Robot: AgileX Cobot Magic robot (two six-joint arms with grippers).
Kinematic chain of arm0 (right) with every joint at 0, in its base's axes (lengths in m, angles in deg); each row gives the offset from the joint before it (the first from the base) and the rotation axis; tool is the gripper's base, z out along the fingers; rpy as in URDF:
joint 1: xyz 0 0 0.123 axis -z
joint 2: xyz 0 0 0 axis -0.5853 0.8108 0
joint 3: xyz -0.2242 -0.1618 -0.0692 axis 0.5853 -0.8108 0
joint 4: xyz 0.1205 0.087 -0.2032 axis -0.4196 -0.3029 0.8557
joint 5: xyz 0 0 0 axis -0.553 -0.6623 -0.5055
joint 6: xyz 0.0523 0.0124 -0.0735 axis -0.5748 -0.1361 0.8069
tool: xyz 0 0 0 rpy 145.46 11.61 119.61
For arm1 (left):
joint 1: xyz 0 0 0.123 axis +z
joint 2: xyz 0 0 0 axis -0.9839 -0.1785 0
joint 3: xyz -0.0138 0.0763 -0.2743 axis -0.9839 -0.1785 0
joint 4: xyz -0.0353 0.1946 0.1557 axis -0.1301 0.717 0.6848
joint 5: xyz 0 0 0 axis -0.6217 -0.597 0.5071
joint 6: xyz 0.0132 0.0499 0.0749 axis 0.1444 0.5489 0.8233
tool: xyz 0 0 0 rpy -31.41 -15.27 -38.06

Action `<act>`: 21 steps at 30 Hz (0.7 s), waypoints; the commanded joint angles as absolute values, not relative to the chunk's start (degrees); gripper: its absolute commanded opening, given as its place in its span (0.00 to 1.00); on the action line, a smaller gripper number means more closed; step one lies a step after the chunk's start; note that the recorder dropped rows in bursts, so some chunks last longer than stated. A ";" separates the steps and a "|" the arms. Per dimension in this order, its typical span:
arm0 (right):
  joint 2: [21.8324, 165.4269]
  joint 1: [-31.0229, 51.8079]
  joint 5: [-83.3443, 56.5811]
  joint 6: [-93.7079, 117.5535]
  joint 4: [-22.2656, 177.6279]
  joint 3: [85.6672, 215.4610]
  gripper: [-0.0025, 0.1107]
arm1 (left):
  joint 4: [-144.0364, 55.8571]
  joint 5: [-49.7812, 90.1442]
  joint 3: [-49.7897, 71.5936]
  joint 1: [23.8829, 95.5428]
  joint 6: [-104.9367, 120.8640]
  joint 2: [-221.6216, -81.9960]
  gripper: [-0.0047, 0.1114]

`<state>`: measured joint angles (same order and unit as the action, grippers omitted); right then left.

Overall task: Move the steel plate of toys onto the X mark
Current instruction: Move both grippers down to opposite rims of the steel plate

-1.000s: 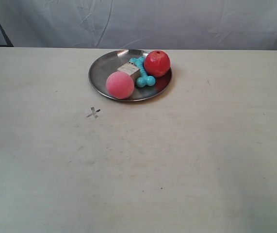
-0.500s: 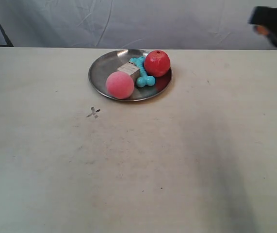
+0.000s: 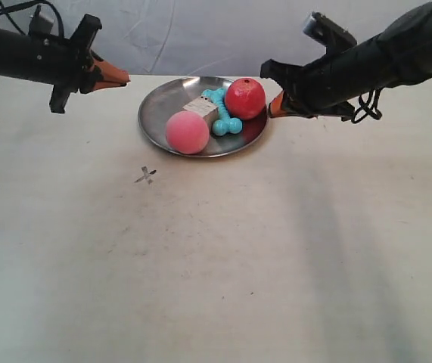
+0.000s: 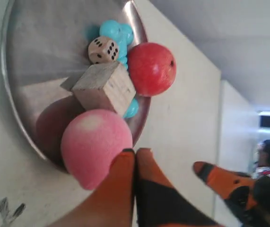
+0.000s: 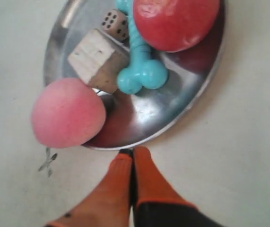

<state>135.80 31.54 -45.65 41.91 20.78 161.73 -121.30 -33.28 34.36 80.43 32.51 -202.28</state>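
The steel plate point(image 3: 163, 106) rests on the table at the back centre. On it lie a fuzzy pink ball point(image 3: 187, 132), a glossy red ball point(image 3: 245, 98), a turquoise bone point(image 3: 225, 121) and a pale wooden cube point(image 3: 200, 107). A small dotted die point(image 4: 103, 49) lies beside the cube. The X mark point(image 3: 146, 175) is on the table in front of the plate, to its left, uncovered. My left gripper point(image 3: 125, 77) hovers shut just off the plate's left side, holding nothing. My right gripper point(image 5: 133, 150) is shut and empty, its tips at the plate's rim point(image 5: 144, 137) on the right side.
A wrinkled grey cloth backdrop point(image 3: 223, 34) hangs behind the pale table point(image 3: 276, 249). The right arm's black body point(image 3: 367, 60) reaches in from the upper right, the left arm point(image 3: 19, 54) from the upper left. A person point(image 4: 267, 153) appears far off in the left wrist view.
One second ago no arm was in view. Then one arm appeared at the top right corner. Now both arms have swung in beside the plate. The plate and toys have not moved.
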 commanded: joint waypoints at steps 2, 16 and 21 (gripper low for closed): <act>142.76 34.27 -43.05 42.55 14.05 162.26 0.01 | -130.97 -35.16 35.19 84.14 34.50 -208.00 0.04; 150.71 35.83 -41.04 51.68 -3.09 162.67 0.39 | -122.38 -23.45 40.16 78.64 40.06 -217.05 0.46; 152.04 35.72 -41.43 52.17 -5.35 164.21 0.39 | -123.79 -23.00 40.31 78.36 40.45 -218.03 0.46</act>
<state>151.05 35.57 -40.71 51.25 -4.20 163.00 -122.54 -23.64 39.80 78.72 40.09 -217.83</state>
